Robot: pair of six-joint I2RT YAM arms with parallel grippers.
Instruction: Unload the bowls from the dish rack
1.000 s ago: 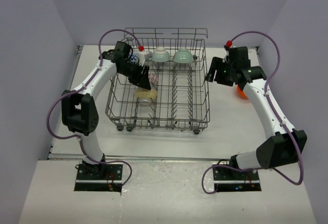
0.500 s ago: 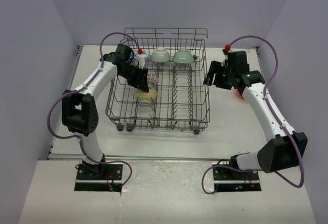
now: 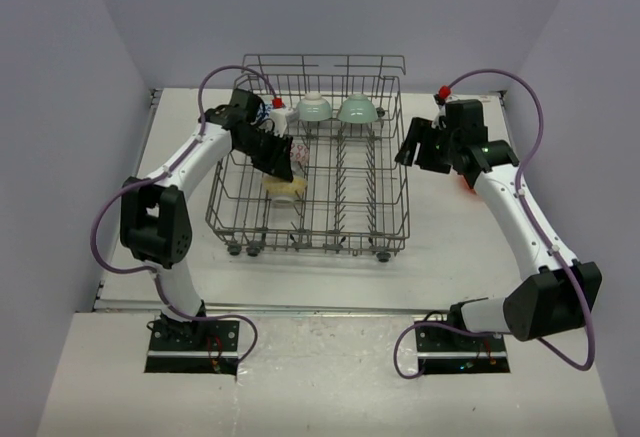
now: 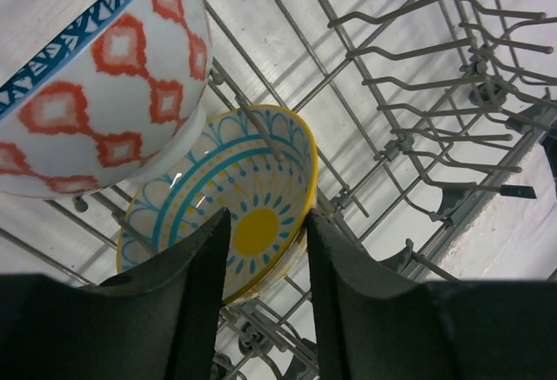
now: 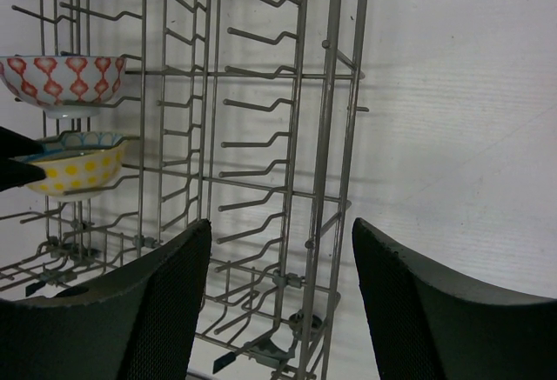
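The grey wire dish rack (image 3: pixel 310 219) stands mid-table. At its back sit two mint green bowls (image 3: pixel 314 107) (image 3: pixel 357 109) and a blue-and-white bowl (image 3: pixel 266 114), which is partly hidden by my left arm. My left gripper (image 3: pixel 283 163) is open inside the rack, in front of the red-and-white bowl (image 4: pixel 104 76). Its fingers straddle the rim of the cream bowl with yellow inside (image 4: pixel 235 197). My right gripper (image 3: pixel 408 147) is open and empty at the rack's right wall (image 5: pixel 322 136). An orange-red bowl (image 3: pixel 465 183) lies on the table behind my right arm.
The rack's upright tines (image 4: pixel 418 136) and tall wire sides close in around my left gripper. The right wrist view also shows the red-and-white bowl (image 5: pixel 65 80) above the cream bowl (image 5: pixel 78 171). White table (image 5: pixel 461 136) lies to the right of the rack.
My right gripper has hardly moved and is still at the rack's right wall. My left gripper has shifted slightly inside the rack.
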